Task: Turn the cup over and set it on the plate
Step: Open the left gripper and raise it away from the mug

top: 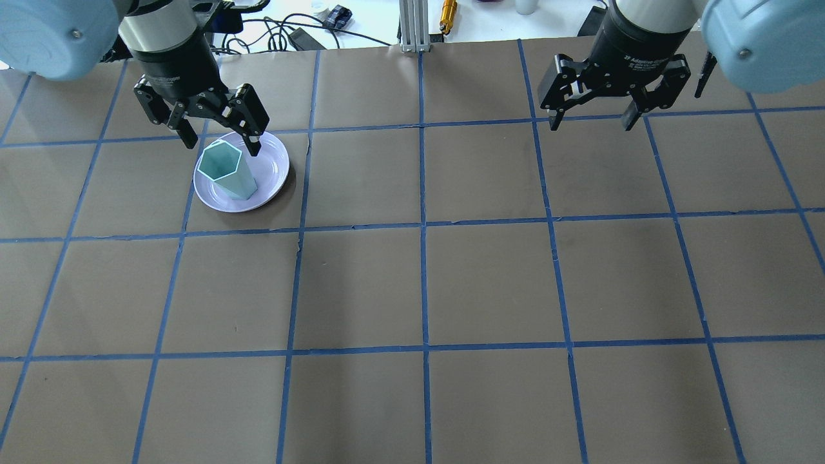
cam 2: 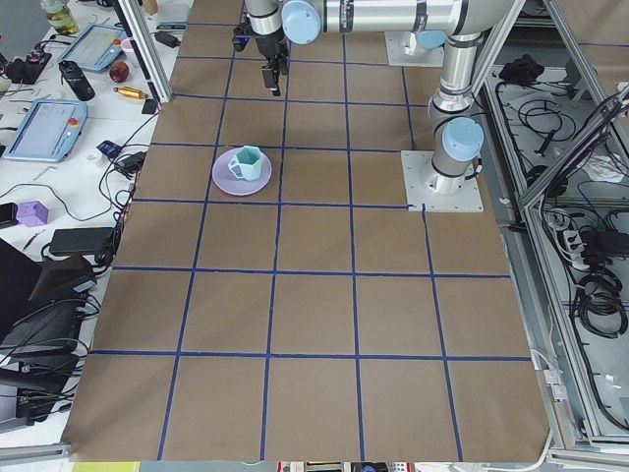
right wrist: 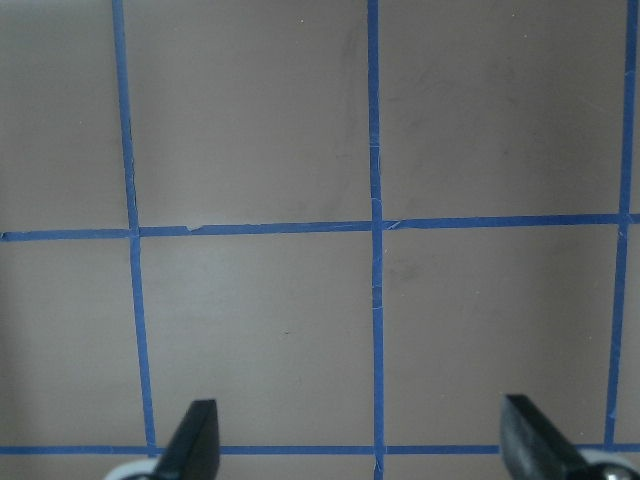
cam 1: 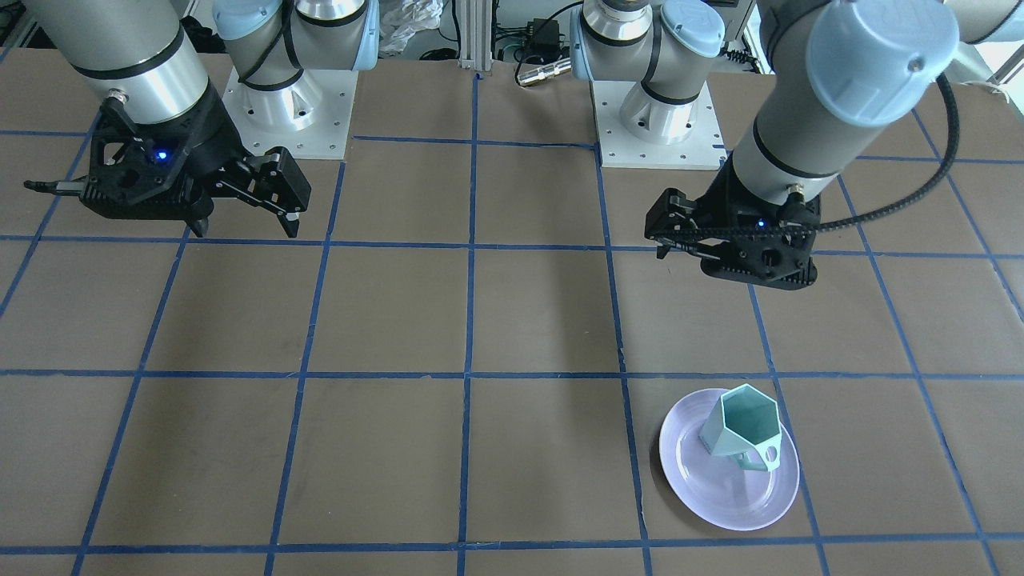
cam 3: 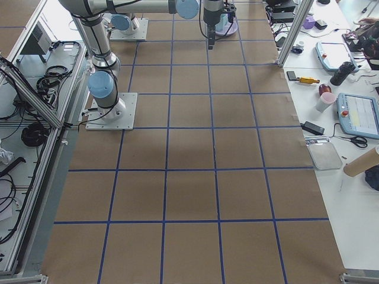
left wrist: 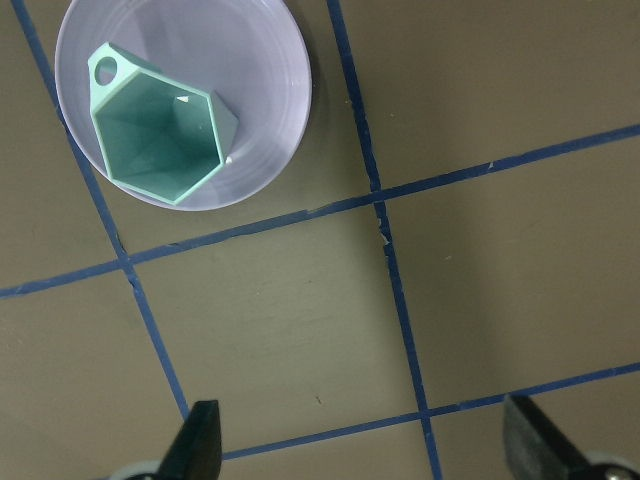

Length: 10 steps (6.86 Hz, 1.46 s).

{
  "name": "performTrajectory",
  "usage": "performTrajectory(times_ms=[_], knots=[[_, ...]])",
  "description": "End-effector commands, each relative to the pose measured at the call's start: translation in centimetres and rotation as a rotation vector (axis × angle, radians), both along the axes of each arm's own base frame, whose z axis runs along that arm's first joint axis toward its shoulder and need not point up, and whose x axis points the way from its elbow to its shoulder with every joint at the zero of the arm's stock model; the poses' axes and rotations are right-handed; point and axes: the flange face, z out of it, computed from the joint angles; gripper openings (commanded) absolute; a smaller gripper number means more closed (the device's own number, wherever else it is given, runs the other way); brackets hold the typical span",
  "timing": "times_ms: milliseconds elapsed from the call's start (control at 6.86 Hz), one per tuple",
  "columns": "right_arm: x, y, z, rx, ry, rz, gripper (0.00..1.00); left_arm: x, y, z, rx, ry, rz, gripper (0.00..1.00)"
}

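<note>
The cup (cam 1: pixel 740 424), pale mint-green and faceted with a hexagonal rim, stands upright, mouth up, on the round, shallow lavender plate (cam 1: pixel 724 500). In the front-facing view its handle points to about 5 o'clock. Seen overhead, the plate lies toward the counter's (top: pixel 419 290) 10 o'clock.

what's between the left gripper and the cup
Nothing but bare table crossed by blue tape, then the plate's rim. The left wrist view shows it, with the open left gripper clear of the cup.

Bright, even light; soft shadows; all views sharp.
</note>
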Motion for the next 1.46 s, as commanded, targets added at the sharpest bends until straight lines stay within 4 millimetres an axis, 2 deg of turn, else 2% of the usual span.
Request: performTrajectory(times_ms=[0, 146, 292, 1312], knots=[[0.0, 0.0, 0.0, 0.000, 0.000, 0.000, 1.00, -1.3, 3.8, 2.1, -0.035, 0.002, 0.065, 1.00], [0.0, 0.0, 0.0, 0.000, 0.000, 0.000, 1.00, -1.3, 5.7, 1.9, -0.034, -0.002, 0.075, 1.00], [0.0, 0.0, 0.0, 0.000, 0.000, 0.000, 1.00, -1.2, 6.6, 1.5, -0.027, -0.011, 0.070, 1.00], [0.0, 0.0, 0.0, 0.000, 0.000, 0.000, 1.00, -1.1, 6.4, 2.3, -0.060, 0.001, 0.080, 1.00]])
